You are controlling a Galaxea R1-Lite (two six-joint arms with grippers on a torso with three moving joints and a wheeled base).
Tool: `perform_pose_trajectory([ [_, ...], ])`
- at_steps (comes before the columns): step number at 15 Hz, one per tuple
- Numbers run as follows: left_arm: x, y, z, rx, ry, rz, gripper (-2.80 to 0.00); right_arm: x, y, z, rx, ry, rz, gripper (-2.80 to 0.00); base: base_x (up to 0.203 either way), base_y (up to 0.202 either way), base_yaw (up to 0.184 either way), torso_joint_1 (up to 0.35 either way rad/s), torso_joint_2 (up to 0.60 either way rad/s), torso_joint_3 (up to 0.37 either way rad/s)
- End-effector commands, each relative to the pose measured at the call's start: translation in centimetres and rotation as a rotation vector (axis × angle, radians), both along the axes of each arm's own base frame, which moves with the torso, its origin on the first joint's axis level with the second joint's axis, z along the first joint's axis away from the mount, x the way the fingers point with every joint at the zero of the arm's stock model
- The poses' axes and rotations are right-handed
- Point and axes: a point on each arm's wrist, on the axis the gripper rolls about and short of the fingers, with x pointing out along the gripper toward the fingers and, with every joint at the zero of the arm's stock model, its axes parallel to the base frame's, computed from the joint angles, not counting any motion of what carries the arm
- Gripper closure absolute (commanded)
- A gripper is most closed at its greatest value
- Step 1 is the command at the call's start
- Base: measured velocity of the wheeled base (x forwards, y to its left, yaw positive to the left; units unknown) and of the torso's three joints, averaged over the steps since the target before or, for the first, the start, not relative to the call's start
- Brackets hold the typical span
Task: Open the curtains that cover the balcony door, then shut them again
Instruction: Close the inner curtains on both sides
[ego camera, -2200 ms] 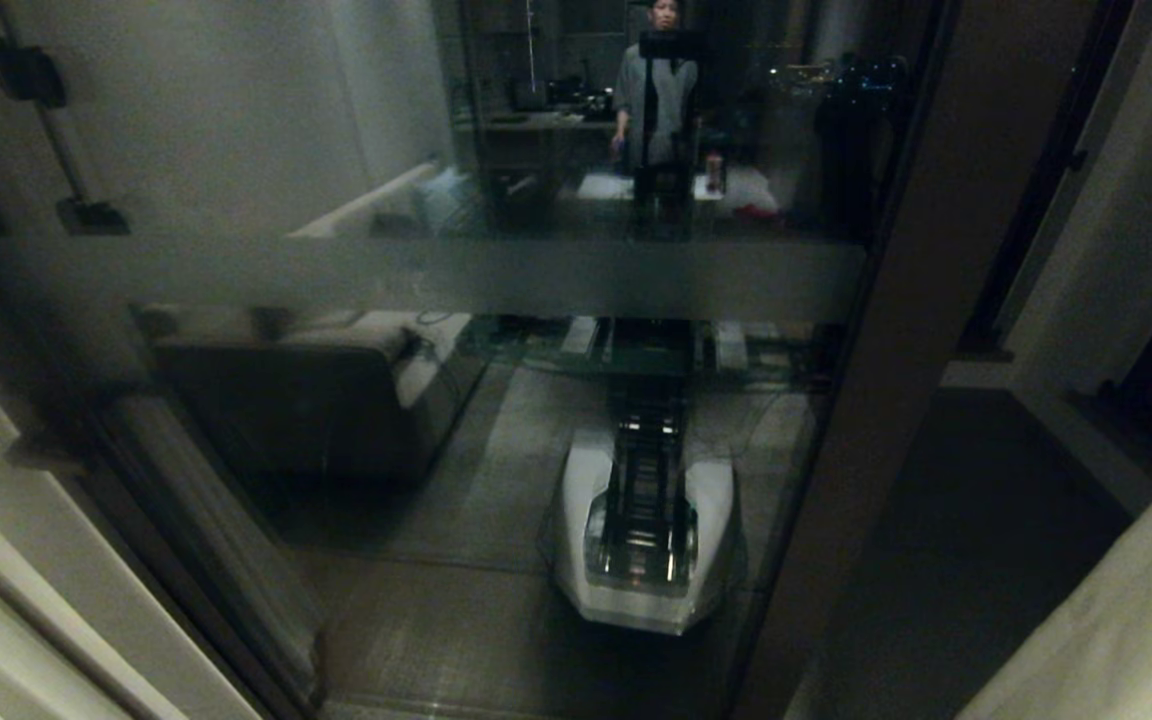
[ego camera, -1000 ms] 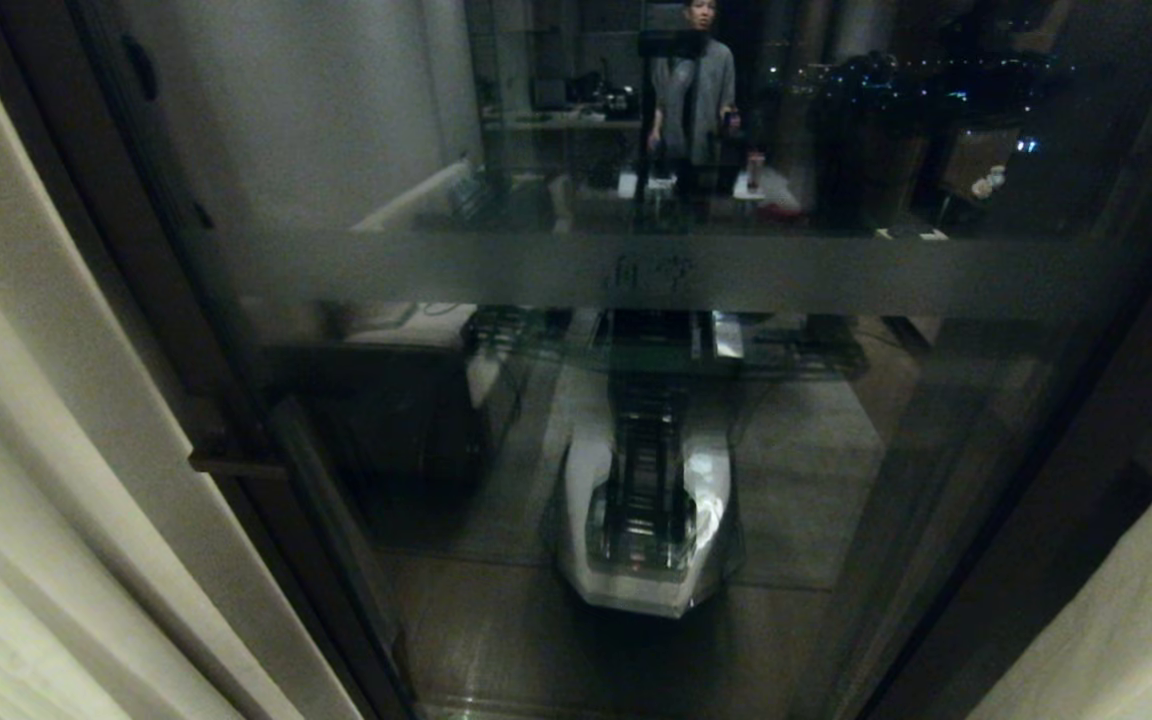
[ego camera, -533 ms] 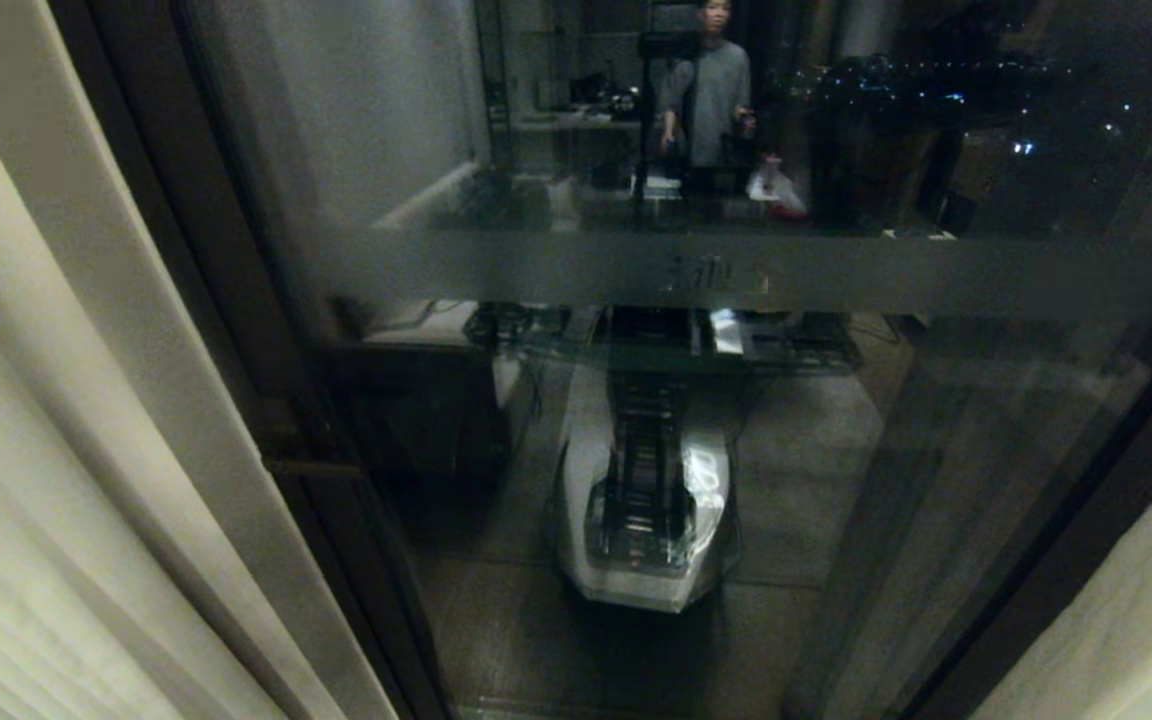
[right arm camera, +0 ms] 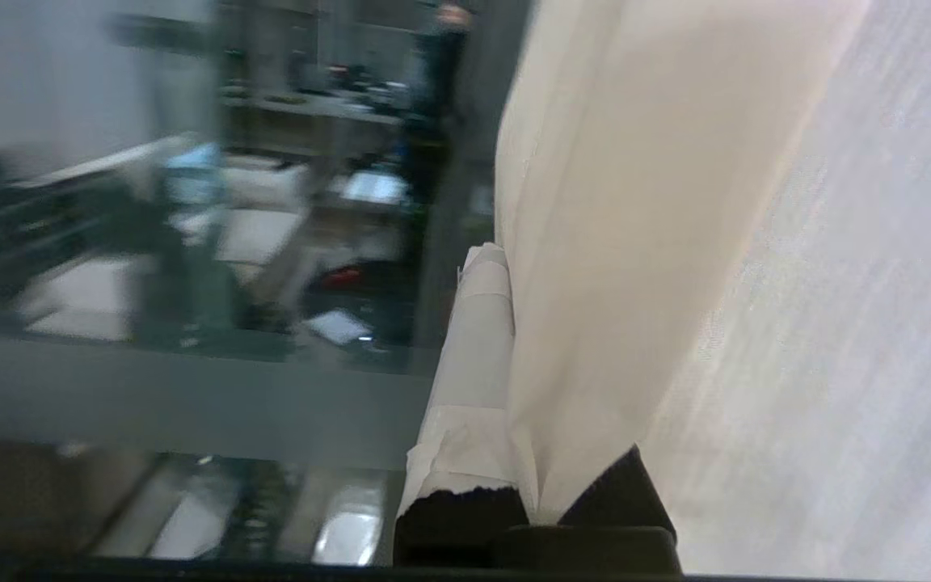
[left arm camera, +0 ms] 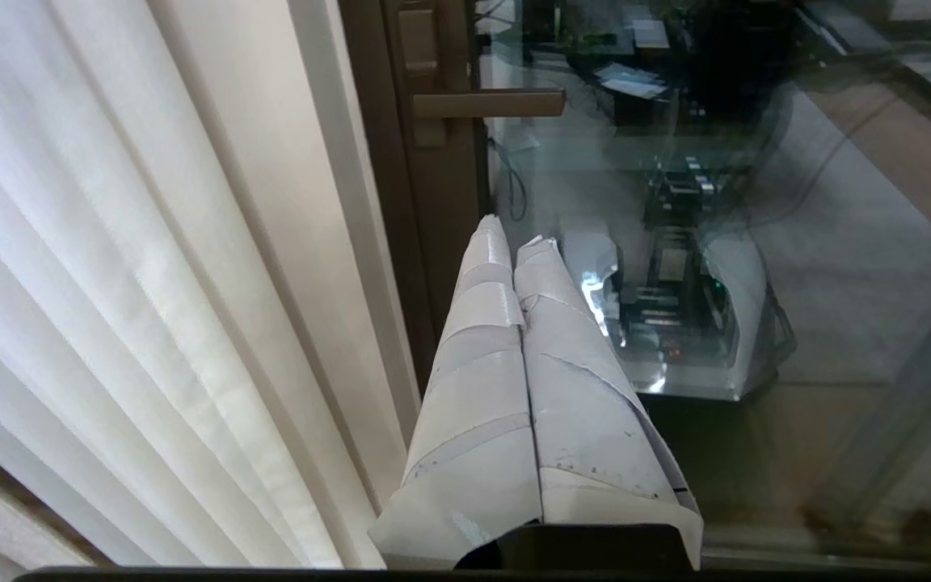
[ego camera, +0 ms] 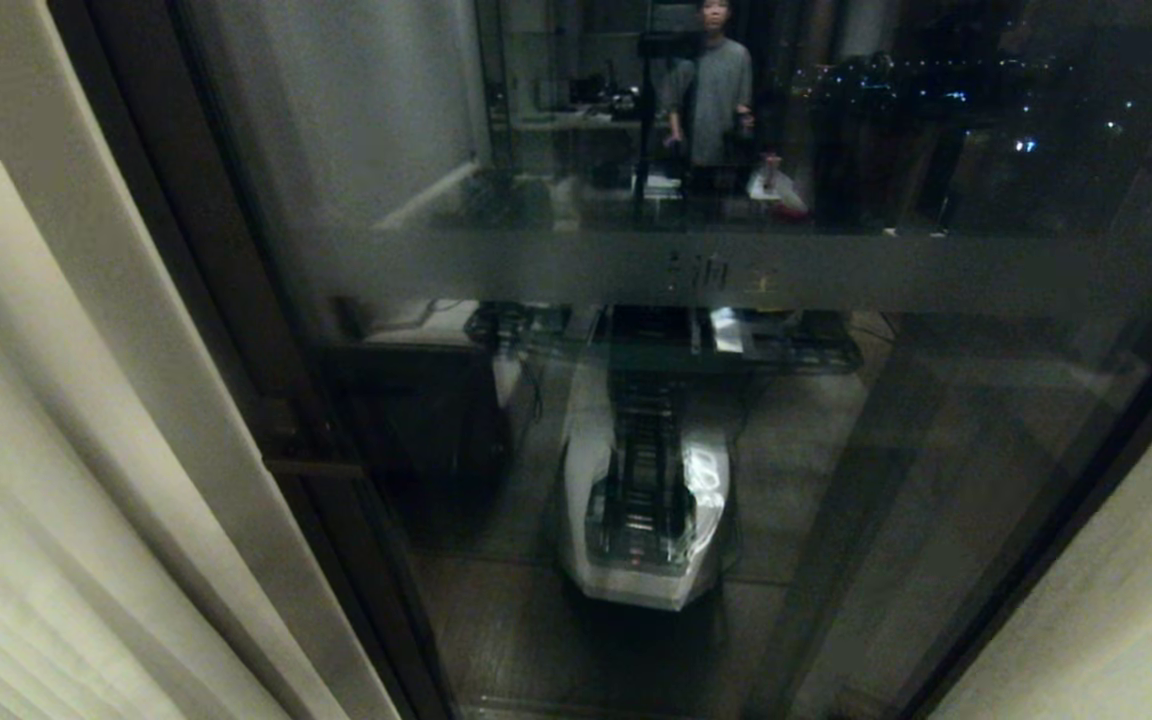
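Curtains (ego camera: 56,420) hang left and right of the balcony door (ego camera: 736,400).

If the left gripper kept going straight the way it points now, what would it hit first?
Probably the dark brown frame of the glass balcony door, just under its lever handle. The shut left gripper points there, beside the cream pleated curtain; depth is unclear.

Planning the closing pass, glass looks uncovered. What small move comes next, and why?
Probably draw the right gripper, shut on the right curtain's edge, across the balcony door: its glass stands bare. The left gripper hangs shut, empty, by the left curtain.
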Motion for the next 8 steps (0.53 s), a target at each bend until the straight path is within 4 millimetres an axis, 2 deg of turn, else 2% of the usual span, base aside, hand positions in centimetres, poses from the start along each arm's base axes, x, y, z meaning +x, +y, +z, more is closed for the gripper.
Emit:
perform_pose_trajectory([
  [1, 0.0, 0.0, 0.0, 0.001, 0.0, -0.001, 0.0, 0.4, 1.0, -0.1, -0.031, 0.006, 0.062, 0.0, 0.0, 0.0, 0.0, 0.0, 0.0, 0.0],
  [8, 0.0, 0.0, 0.0, 0.001, 0.0, 0.0, 0.0, 2.0, 3.8, -1.4, -0.044, 0.059, 0.189, 0.0, 0.0, 0.0, 0.0, 0.0, 0.0, 0.0],
])
